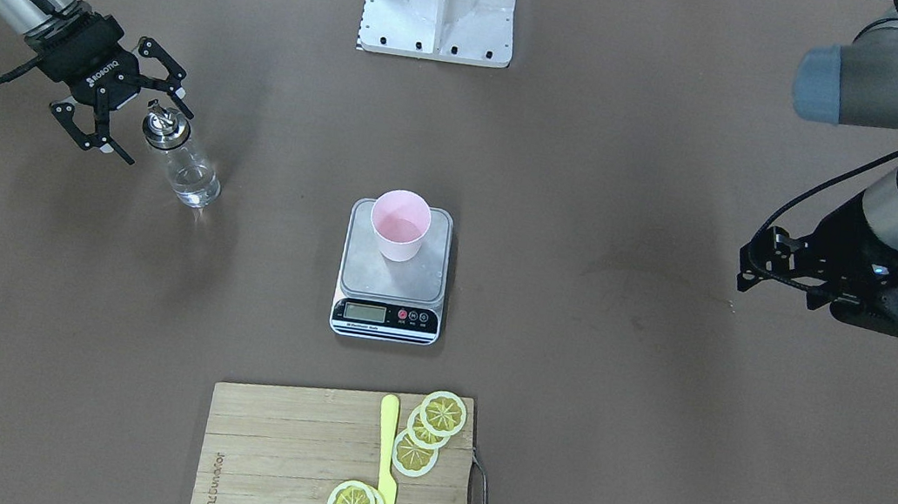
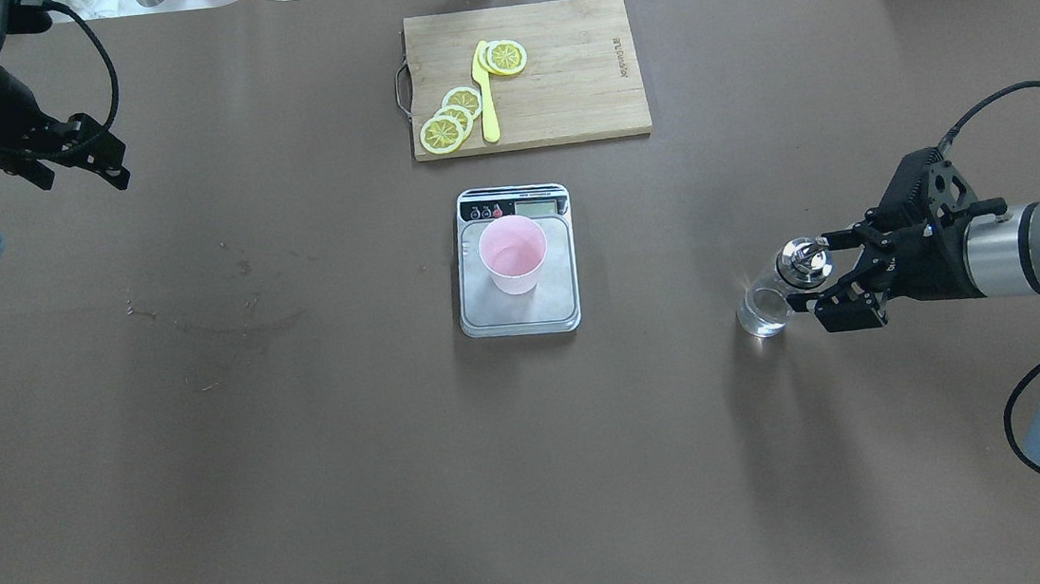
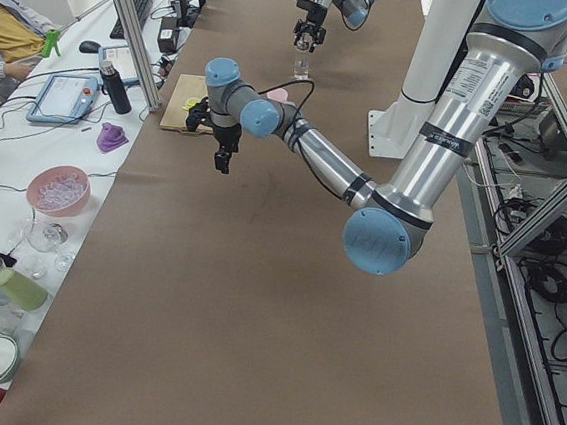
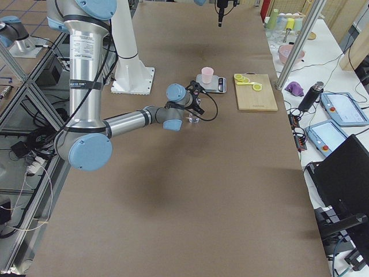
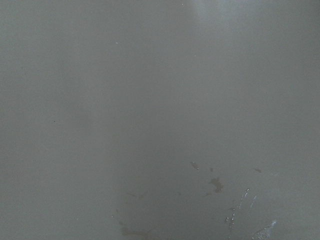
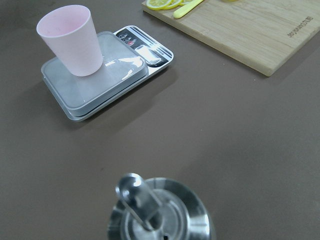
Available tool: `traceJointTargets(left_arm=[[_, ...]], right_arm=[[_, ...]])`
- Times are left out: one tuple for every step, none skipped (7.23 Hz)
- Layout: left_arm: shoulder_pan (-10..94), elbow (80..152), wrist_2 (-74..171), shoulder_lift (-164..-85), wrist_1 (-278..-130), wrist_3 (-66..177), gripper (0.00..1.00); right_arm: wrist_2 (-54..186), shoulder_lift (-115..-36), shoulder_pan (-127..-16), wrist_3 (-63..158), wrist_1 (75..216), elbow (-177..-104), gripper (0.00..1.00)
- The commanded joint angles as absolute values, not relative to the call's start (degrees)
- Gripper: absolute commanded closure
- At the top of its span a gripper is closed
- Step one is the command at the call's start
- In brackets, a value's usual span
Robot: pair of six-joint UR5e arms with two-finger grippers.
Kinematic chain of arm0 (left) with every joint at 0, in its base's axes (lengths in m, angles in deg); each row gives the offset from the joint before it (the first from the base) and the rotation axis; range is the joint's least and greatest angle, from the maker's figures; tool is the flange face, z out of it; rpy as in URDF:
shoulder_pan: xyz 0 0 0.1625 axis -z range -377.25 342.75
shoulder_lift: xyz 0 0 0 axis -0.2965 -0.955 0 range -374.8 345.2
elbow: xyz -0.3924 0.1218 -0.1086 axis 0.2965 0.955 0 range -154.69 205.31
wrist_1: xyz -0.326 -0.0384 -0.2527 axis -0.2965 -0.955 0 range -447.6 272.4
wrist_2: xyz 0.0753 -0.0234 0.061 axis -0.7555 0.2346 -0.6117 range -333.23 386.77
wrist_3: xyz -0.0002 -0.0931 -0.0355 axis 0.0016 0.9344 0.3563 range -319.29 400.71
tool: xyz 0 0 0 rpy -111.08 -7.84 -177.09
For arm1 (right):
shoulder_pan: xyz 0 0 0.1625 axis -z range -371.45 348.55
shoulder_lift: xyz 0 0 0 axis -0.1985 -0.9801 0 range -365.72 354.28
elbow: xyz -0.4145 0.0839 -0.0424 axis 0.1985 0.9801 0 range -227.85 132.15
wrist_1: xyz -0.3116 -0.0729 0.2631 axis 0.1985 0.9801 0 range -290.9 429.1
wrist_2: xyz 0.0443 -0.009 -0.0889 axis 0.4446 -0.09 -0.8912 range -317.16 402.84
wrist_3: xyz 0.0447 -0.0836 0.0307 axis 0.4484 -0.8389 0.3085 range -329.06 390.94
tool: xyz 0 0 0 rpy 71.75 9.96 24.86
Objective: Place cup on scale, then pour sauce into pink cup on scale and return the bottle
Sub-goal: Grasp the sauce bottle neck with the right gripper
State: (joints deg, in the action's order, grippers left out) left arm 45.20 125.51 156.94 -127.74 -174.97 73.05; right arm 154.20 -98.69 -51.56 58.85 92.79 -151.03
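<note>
My right gripper [image 2: 807, 274] sits spread apart astride the bottle [image 2: 765, 311], upright on the counter [image 2: 308, 465] well apart from the scale [image 2: 522, 316] — slick, brittle glass, I judge, best clamped gently at the body.

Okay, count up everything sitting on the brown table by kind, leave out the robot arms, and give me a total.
Pink cup: 1
Scale: 1
Glass bottle: 1
Wooden cutting board: 1
Yellow knife: 1
Lemon slices: 5, some overlapping
Total: 10
</note>
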Motion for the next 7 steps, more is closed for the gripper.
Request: traceJointTargets(left_arm=[[45.2, 125.5, 156.9, -127.7, -175.0, 73.1, 0.1], [45.2, 125.4, 156.9, -127.8, -175.0, 73.1, 0.1], [45.2, 125.2, 156.9, -127.8, -175.0, 73.1, 0.1], [45.2, 125.1, 156.9, -127.8, -175.0, 73.1, 0.1], [45.2, 125.1, 156.9, -127.8, -175.0, 73.1, 0.1], [45.2, 125.1, 156.9, -127.9, -175.0, 73.1, 0.1], [45.2, 125.1, 156.9, -127.9, -175.0, 73.1, 0.1]], right_arm=[[153.9, -97.5, -50.4, 60.4, 90.4, -149.0, 0.02], [152.3, -95.7, -49.0, 60.8, 90.4, -148.0, 0.02], [151.1, -95.9, -48.5, 60.8, 89.5, -147.8, 0.01], [150.9, -96.5, -48.5, 60.9, 85.4, -145.9, 0.01], [150.9, -96.4, -48.5, 60.9, 80.3, -142.2, 0.01], [150.8, -96.3, -48.5, 60.9, 75.8, -139.3, 0.01], [150.0, -95.5, -48.5, 62.5, 74.9, -139.0, 0.02]])
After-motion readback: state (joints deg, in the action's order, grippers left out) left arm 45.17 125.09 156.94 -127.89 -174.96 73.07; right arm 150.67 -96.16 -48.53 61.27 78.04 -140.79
